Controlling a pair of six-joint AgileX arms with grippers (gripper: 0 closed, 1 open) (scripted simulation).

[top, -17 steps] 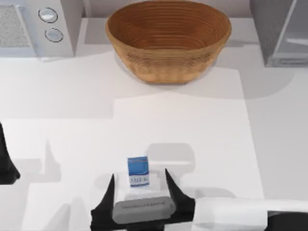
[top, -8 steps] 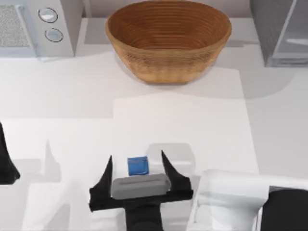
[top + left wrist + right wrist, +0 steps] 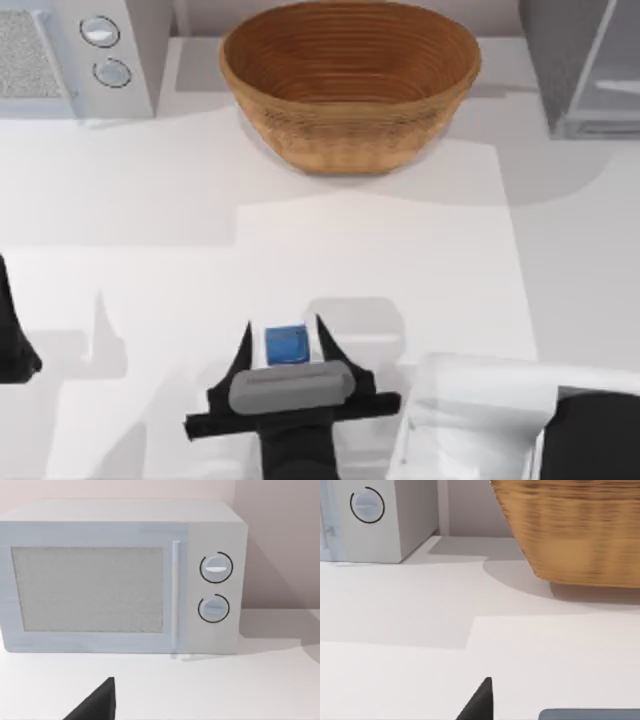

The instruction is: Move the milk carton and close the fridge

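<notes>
White counter (image 3: 150, 200) carrying everything, right gripper (image 3: 284, 348) closing narrowly on the milk carton (image 3: 286, 343) near the front edge, fridge (image 3: 585, 65) sitting at the back right corner, left gripper (image 3: 12, 340) idling at the left edge, its state impossible to tell.

The right tool (image 3: 285, 345) covers the lower part of the milk carton (image 3: 285, 343), so its lettering is hidden. Far beyond the tool, the fridge (image 3: 585, 65) is cut by the picture's edge.
</notes>
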